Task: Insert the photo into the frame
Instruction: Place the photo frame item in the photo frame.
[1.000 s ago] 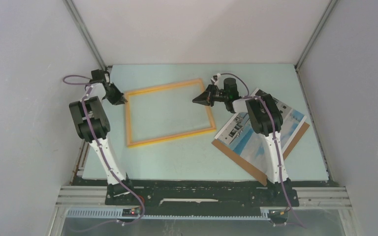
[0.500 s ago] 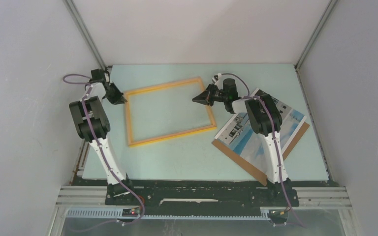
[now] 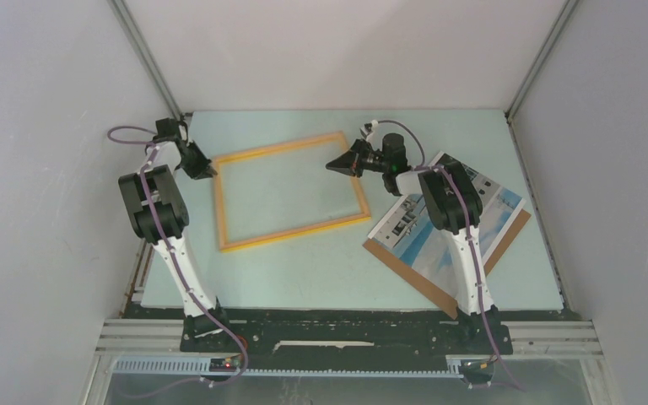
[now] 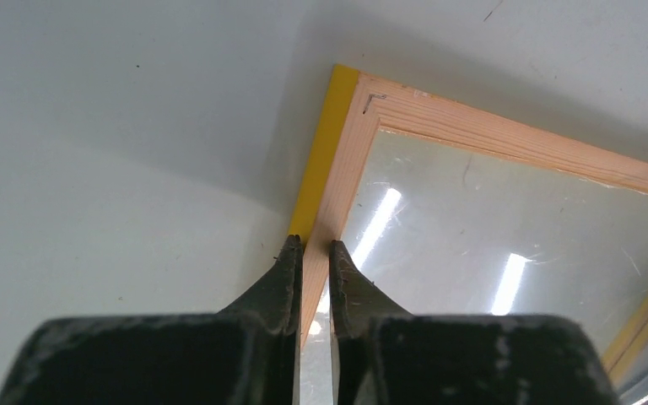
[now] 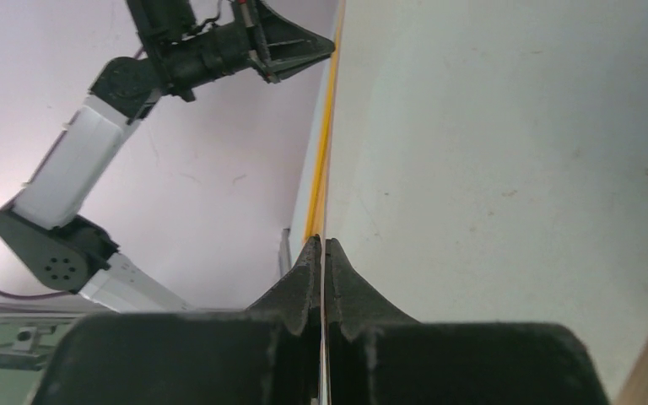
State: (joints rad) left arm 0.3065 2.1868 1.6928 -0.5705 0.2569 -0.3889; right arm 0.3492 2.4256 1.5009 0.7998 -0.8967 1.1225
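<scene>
The frame (image 3: 291, 192), a thin yellow-orange rim round a clear pane, lies mid-table. My left gripper (image 3: 205, 171) is at its far left corner; the left wrist view shows the gripper (image 4: 312, 249) shut on the wooden rim (image 4: 506, 139), one finger on each side. My right gripper (image 3: 335, 164) is at the far right corner. In its wrist view the gripper (image 5: 323, 245) is shut on a thin pale edge that runs on into the frame's yellow rim (image 5: 327, 143). The photo (image 3: 409, 232), blue sky and pale buildings, lies face up at the right, partly under the right arm.
A brown backing board (image 3: 405, 268) lies beneath the photo, its near edge showing. White walls close in the table on three sides. The left arm (image 5: 93, 143) shows across the frame in the right wrist view.
My right gripper has shifted a little toward the far side and left along the frame's corner. The left gripper has stayed in place and its jaws have tightened a touch. The frame has barely moved.
</scene>
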